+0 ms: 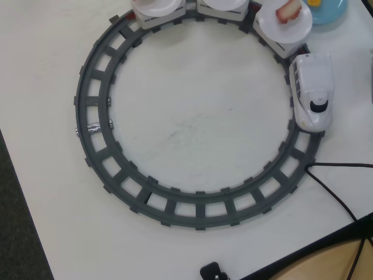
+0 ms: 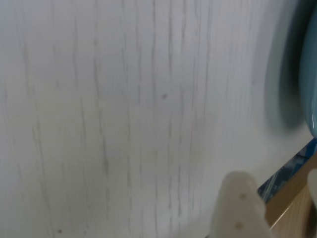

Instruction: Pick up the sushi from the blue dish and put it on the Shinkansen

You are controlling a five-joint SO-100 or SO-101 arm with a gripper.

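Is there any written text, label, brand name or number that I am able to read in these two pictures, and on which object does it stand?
No readable text in either view.
Shinkansen: white body with a black windshield, no legible marking in the overhead view.
Track: plain dark grey, no print.
White plates: unmarked.
Wrist view: blurred; only the table and a blue dish edge show.

The white Shinkansen (image 1: 312,93) sits on the track's right curve; yellow sushi (image 1: 315,3) lies on the blue dish (image 1: 335,11).
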